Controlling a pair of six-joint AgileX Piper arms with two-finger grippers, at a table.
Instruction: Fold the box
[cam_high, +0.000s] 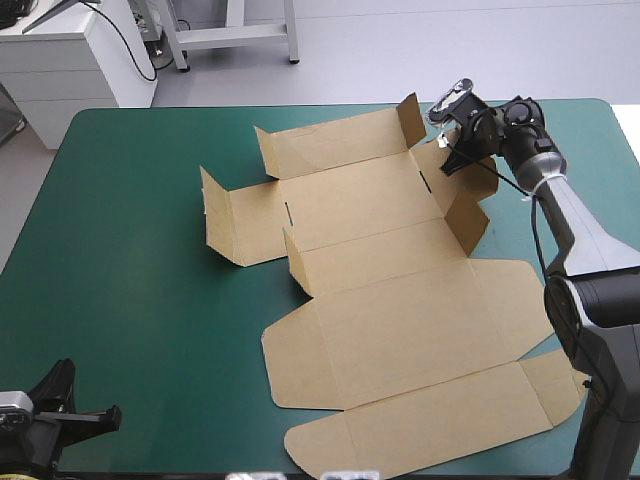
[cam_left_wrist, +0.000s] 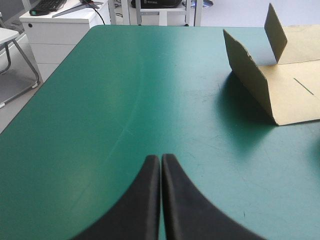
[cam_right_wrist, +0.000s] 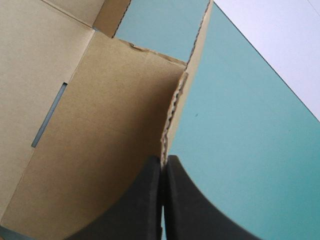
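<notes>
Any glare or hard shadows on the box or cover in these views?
Left wrist view: the raised flap of the box throws a dark shadow onto the teal-green cover, which shows a pale sheen toward the far edge. High view: only thin shadows beside the raised flaps, no glare. Right wrist view: board shaded darker toward the gripped edge, no glare.

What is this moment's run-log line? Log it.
box: mostly flat, flaps raised | right gripper: shut on box flap | left gripper: shut, clear of box

A white cabinet (cam_high: 70, 70) stands far left; grey metal frame (cam_high: 235, 38) beside it; pale grey floor (cam_high: 420, 50) beneath.
</notes>
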